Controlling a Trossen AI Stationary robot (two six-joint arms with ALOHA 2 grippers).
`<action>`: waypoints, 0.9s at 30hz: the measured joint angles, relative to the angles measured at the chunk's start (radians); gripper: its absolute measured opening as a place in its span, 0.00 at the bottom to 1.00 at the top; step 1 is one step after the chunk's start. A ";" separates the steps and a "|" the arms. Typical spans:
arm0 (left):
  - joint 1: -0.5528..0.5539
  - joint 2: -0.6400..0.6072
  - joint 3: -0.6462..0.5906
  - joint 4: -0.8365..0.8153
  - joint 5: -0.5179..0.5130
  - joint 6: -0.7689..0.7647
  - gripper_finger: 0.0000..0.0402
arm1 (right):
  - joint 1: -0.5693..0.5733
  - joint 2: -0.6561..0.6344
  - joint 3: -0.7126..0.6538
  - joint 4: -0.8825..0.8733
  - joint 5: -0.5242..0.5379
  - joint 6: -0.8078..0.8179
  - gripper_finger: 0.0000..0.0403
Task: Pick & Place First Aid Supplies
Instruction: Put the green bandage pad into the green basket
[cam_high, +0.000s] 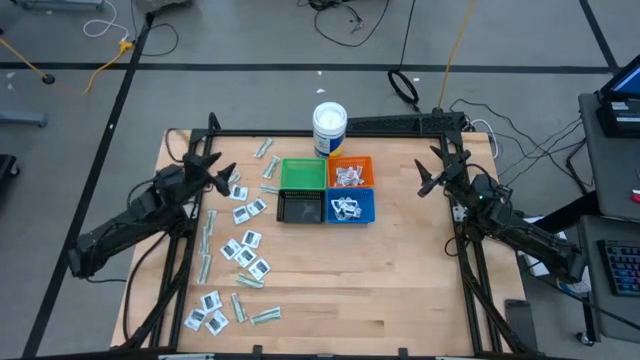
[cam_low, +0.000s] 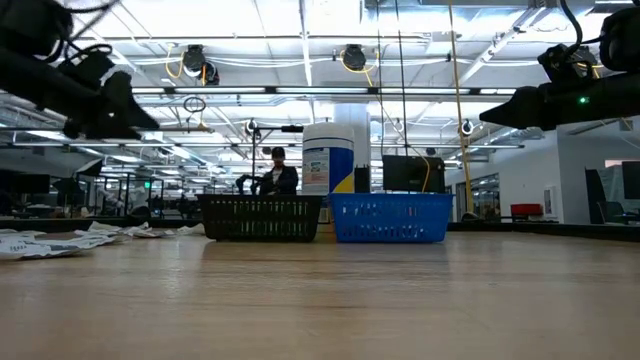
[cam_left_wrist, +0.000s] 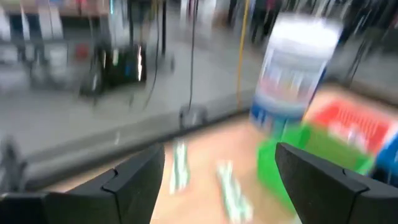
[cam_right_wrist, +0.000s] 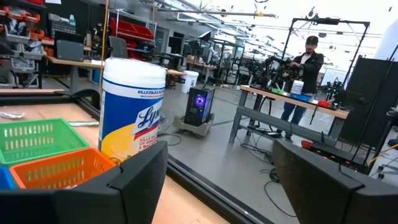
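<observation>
wooden table (cam_high: 400, 280) carried the first aid packets (cam_high: 247, 245), which were scattered over its left half, from beside the green bin (cam_high: 303, 173) down toward the near edge. some packets were already seen in the orange bin (cam_high: 351, 172) and the blue bin (cam_high: 350, 207); none could be made out in the green bin or the black bin (cam_high: 300, 208).

the left gripper (cam_high: 216, 172) was held above the far end of the scatter with its fingers spread and nothing between them. the right gripper (cam_high: 436, 172) was parked over bare table to the right of the bins, fingers likewise apart and empty.

the step in hand was judged to be a reach for the next packet. a single flat packet lying clear of its neighbours was best chosen, approached from straight above, and pinched across its short edge so that overlapping pieces were not dragged.

counted: four bins, one white tub (cam_high: 329, 128), roughly eleven white sachets and about eight pale-green strips on the table. the contents of the bins could not be counted.
</observation>
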 joint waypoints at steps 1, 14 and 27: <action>0.000 0.033 0.036 -0.069 0.000 -0.021 0.77 | 0.000 0.000 0.000 0.000 0.000 0.000 0.71; -0.001 0.593 0.415 -0.310 0.040 -0.393 0.77 | 0.000 0.000 0.000 0.000 0.000 0.000 0.70; -0.001 0.927 0.717 -0.684 0.228 -0.552 0.77 | 0.000 0.000 0.000 0.000 0.000 0.000 0.70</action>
